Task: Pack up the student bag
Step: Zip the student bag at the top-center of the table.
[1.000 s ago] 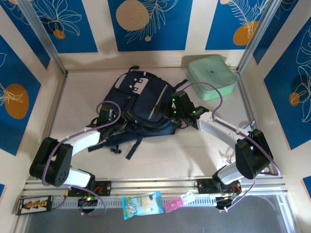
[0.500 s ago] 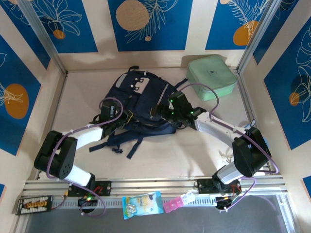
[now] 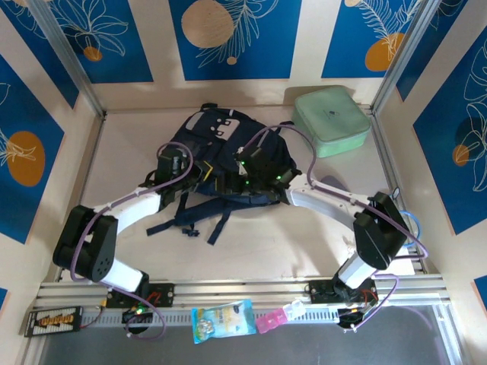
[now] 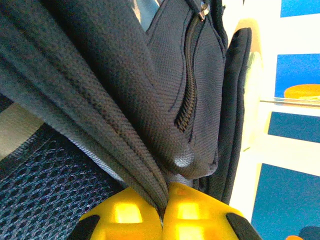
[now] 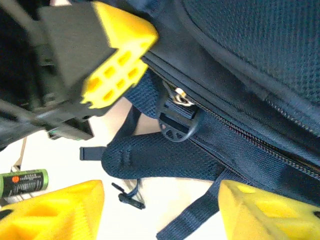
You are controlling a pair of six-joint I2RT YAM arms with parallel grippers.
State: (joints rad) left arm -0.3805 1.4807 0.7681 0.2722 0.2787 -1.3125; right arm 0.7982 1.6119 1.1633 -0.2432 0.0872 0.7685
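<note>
Student bag [image 3: 218,148]: is lying at the centre-back of the counter [image 3: 129,152], straps trailing toward the arms.
Left pincer [image 4: 162,212]: is pinching a fold of bag fabric, probably to lift an edge and expose the opening.
Right pincer [image 5: 160,210]: is gaping wide beside the shoulder strap [image 5: 165,155], gripping nothing.

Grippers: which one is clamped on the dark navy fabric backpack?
The left gripper, pinching the dark navy fabric backpack; the right gripper stands open.
</note>
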